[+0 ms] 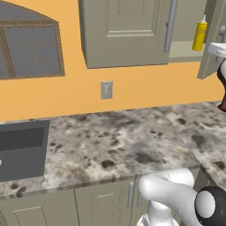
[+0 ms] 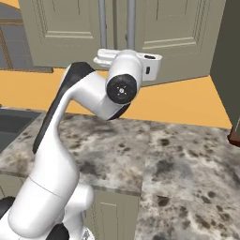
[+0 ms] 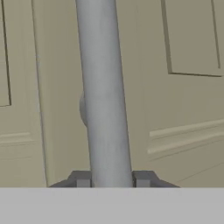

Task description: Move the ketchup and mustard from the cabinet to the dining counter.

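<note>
Our claw [image 3: 112, 178] is pinched on the grey bar handle [image 3: 105, 87] of the cabinet [image 1: 128, 31], its door swung partly out. The mustard [image 1: 199, 34] stands on the cabinet's shelf near the front edge, behind the right-hand door; we cannot see the ketchup from here. The granite counter [image 1: 132, 141] lies below. We judge the risk is slip: if the arm's pull strays from the hinge arc, the smooth handle could slide free.

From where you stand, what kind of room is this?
A kitchen, most likely: a speckled granite counter with a sink set into it, an olive-grey wall cabinet above, and a yellow mustard bottle on its open shelf. The hand is shut on a cabinet door handle.
</note>
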### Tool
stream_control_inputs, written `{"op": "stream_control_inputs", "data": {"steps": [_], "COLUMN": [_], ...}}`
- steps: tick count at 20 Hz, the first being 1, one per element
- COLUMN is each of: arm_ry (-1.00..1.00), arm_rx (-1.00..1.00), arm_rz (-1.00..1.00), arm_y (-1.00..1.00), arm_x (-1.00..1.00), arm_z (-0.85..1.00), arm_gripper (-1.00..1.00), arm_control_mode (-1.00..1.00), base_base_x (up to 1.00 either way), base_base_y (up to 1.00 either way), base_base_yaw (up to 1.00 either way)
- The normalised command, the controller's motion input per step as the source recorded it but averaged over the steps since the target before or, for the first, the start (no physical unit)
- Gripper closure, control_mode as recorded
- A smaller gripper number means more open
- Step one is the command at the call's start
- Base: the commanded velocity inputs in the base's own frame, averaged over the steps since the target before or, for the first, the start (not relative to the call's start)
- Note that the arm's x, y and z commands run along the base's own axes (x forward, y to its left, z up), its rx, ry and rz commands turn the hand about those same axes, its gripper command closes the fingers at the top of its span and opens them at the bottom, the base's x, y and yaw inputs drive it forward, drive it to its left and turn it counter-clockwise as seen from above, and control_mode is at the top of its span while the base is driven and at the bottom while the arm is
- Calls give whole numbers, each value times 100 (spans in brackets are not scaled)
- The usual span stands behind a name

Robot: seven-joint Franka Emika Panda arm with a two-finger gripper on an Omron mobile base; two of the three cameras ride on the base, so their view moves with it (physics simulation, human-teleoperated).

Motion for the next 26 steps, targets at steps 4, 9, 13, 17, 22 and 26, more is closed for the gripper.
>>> {"op": "stream_control_inputs", "data": {"steps": [4,9,13,17,22,26], "arm_ry": [-6,-8,0,0,0,1], "arm_rx": [0,-14,-45,-47,-49,-52], "arm_rz": [0,0,-3,-13,-18,-25], "arm_y": [-10,23,83,81,62,36], "arm_x": [-89,-66,-27,-16,0,1], "arm_z": [0,0,0,0,-2,-14], "arm_gripper": [-100,-100,-100,-100,-100,-100], "arm_control_mode": [-100,-100,-100,-100,-100,-100], "base_base_x": [0,0,0,0,0,0], "base_base_y": [0,0,0,0,0,0], "base_base_yaw": [0,0,0,0,0,0]}}
